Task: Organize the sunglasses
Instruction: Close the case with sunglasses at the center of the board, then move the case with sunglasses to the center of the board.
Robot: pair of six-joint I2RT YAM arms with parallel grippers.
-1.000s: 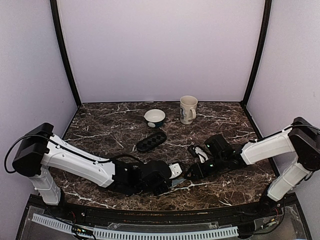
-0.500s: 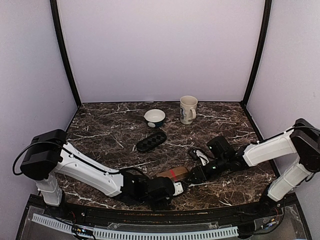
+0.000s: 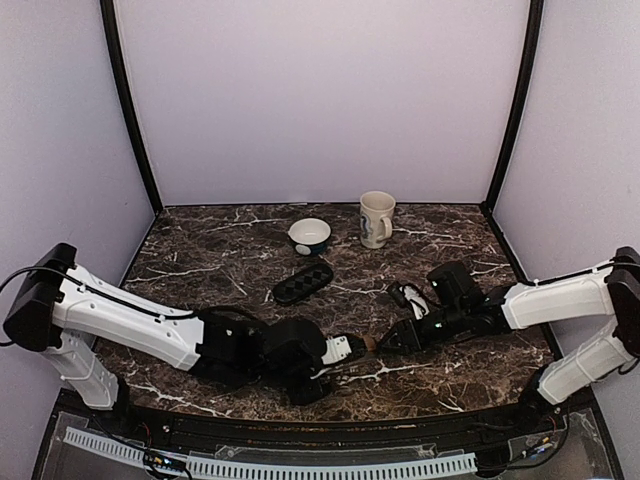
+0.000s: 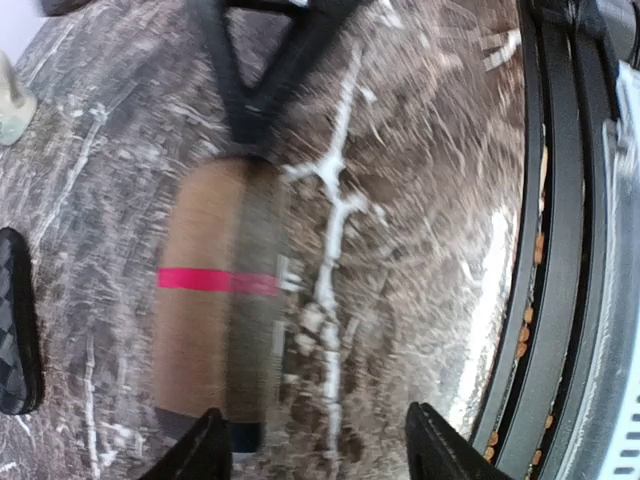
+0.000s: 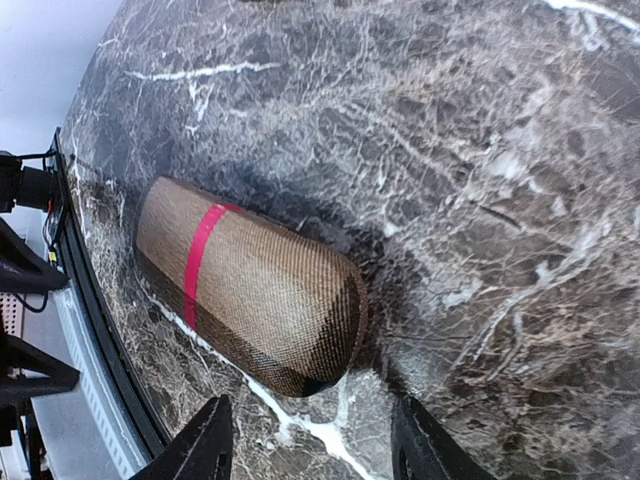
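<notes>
No sunglasses in sight on brown marble table (image 3: 200, 260). Right gripper (image 3: 386, 342) jaws apart, empty. Left gripper (image 3: 352, 347) likewise spread, empty. Brown woven oblong case with pink stripe (image 5: 250, 295) lies between them, end-on to each. Black checkered oblong case (image 3: 303, 282), white bowl (image 3: 310, 235), cream mug (image 3: 377, 218) well beyond.

I see brown striped case (image 5: 250, 300) flat on marble table (image 3: 200, 260); black checkered case (image 3: 303, 282), bowl (image 3: 309, 236), mug (image 3: 376, 218) behind.
</notes>
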